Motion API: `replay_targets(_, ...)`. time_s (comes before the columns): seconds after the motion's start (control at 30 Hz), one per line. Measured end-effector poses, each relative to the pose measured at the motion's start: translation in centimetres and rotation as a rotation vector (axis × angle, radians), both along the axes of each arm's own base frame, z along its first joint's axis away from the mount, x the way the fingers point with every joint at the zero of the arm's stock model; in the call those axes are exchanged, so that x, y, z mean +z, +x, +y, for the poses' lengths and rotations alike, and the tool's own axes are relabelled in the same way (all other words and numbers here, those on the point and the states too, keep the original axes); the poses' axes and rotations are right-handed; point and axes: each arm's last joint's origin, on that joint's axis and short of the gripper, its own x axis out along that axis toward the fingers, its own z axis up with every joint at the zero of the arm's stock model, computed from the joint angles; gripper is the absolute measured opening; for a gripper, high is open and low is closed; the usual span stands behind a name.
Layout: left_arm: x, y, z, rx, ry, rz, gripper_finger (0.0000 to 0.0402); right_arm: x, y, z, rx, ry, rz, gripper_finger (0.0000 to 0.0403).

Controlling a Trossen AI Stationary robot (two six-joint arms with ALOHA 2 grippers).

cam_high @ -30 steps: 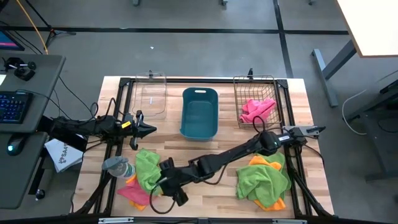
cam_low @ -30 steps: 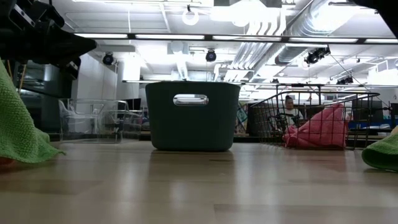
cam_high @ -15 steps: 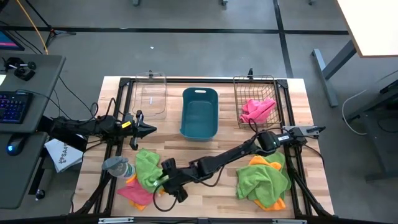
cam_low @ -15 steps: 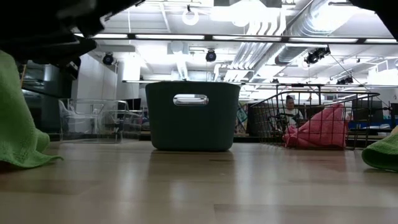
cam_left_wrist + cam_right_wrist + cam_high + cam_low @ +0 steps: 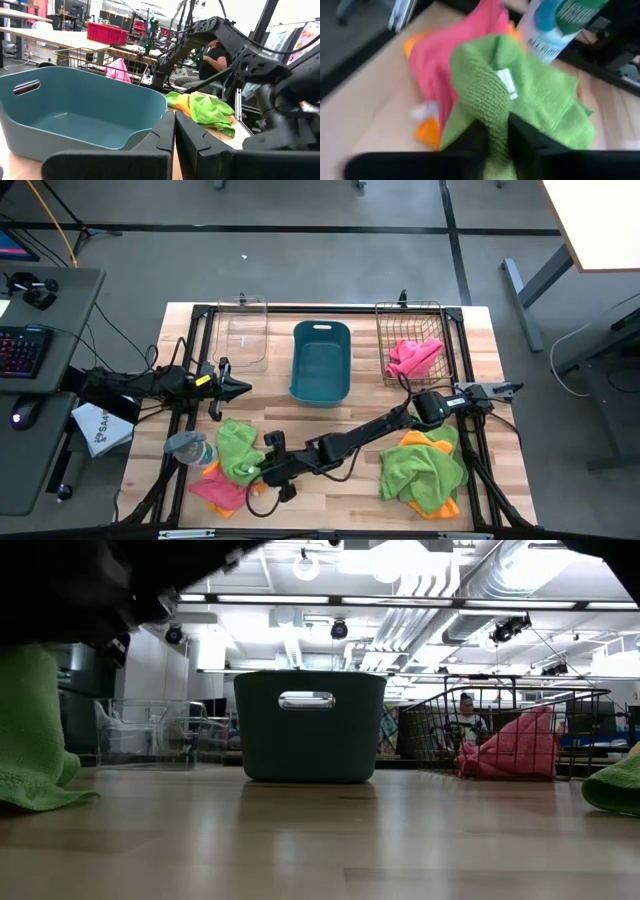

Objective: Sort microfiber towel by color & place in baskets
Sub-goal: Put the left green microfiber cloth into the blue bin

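Your right gripper (image 5: 492,135) had its fingers pinched on the green towel (image 5: 520,100), well short of the teal tub (image 5: 320,360) toward the table's back. I judge the pick was in hand; next you needed to lift clear of the pink towel (image 5: 440,65) beneath. Your left gripper (image 5: 174,135), fingers pressed together and empty, waited beside the tub. The orange cloth underneath was mostly hidden.

Along the table's far edge, tub (image 5: 320,362) sits between clear bin (image 5: 244,333) and wire basket (image 5: 412,340)
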Motion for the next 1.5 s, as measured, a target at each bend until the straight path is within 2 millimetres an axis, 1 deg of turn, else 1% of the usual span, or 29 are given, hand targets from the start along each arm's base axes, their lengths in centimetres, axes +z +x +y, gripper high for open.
replay_targets(0.03,0.0,0.0,0.0,0.0,0.0,0.0,0.0,0.9,0.2,0.0,-0.013,0.008,-0.021,0.0019)
replay_targets(0.1,0.0,0.0,0.0,0.0,0.0,0.0,0.0,3.4,0.6,0.1,-0.043,0.015,-0.075,0.0021)
replay_targets(0.17,0.0,0.0,0.0,0.0,0.0,0.0,0.0,6.4,0.7,-0.1,-0.062,-0.014,-0.107,0.0019)
replay_targets(0.23,0.0,0.0,0.0,0.0,0.0,0.0,0.0,9.3,0.4,-0.8,-0.056,-0.069,-0.153,0.0007)
replay_targets(0.27,0.0,0.0,0.0,0.0,0.0,-0.001,0.0,10.7,-0.3,-1.4,-0.065,-0.084,-0.192,0.0005)
replay_targets(0.3,0.0,0.0,0.0,0.0,0.0,-0.001,0.0,12.0,-1.0,-2.2,-0.089,-0.108,-0.213,0.0007)
replay_targets(0.33,0.0,0.0,0.0,0.0,0.0,0.0,0.0,14.0,-1.8,-3.1,-0.119,-0.112,-0.246,0.0008)
replay_targets(0.37,0.0,0.0,0.0,-0.001,0.0,-0.001,0.0,15.8,-2.8,-4.1,-0.157,-0.129,-0.244,0.0007)
replay_targets(0.43,0.0,0.0,0.0,0.0,0.0,0.001,0.0,19.4,-4.8,-6.4,-0.227,-0.141,-0.266,0.0004)
replay_targets(0.47,0.0,0.0,0.0,0.0,0.0,0.003,0.0,20.8,-5.8,-7.6,-0.268,-0.15,-0.273,0.0003)
replay_targets(0.53,0.0,0.0,0.0,0.0,0.0,0.0,0.0,23.1,-7.5,-10.1,-0.357,-0.147,-0.29,0.0004)
replay_targets(0.6,0.0,0.0,0.0,0.0,0.001,0.005,0.0,24.5,-8.9,-12.6,-0.434,-0.131,-0.29,0.0002)
replay_targets(0.67,0.0,0.0,0.0,0.0,0.0,0.004,0.0,25.1,-10.0,-15.2,-0.516,-0.107,-0.28,0.0002)
replay_targets(0.73,0.0,0.0,0.0,0.0,0.001,0.005,0.0,24.9,-10.9,-17.5,-0.591,-0.102,-0.249,0.0002)
replay_targets(0.77,0.0,0.0,0.0,0.0,0.001,0.005,0.0,24.8,-11.3,-18.4,-0.628,-0.097,-0.234,0.0002)
replay_targets(0.87,0.0,0.0,0.0,0.0,0.001,0.005,0.0,23.3,-12.1,-20.7,-0.707,-0.065,-0.177,0.0001)
replay_targets(0.93,0.0,0.0,0.0,0.0,0.001,0.005,0.0,21.9,-12.4,-21.6,-0.728,-0.05,-0.131,0.0001)
replay_targets(1.03,0.0,0.0,0.0,0.0,0.001,0.006,0.0,19.4,-12.6,-22.5,-0.714,-0.036,-0.05,0.0001)
replay_targets(1.17,0.0,0.0,0.0,0.0,0.001,0.006,0.0,16.0,-13.2,-22.6,-0.662,-0.035,0.076,0.0001)
replay_targets(1.23,0.0,0.0,0.0,0.0,0.001,0.006,0.0,15.1,-14.1,-22.6,-0.651,-0.08,0.149,0.0)
replay_targets(1.33,0.0,0.0,0.0,0.0,0.001,0.006,0.0,15.5,-16.2,-22.7,-0.641,-0.144,0.19,0.0)
replay_targets(1.5,0.0,0.0,0.0,0.0,0.001,0.006,0.0,18.7,-20.1,-23.9,-0.627,-0.197,0.093,0.0)
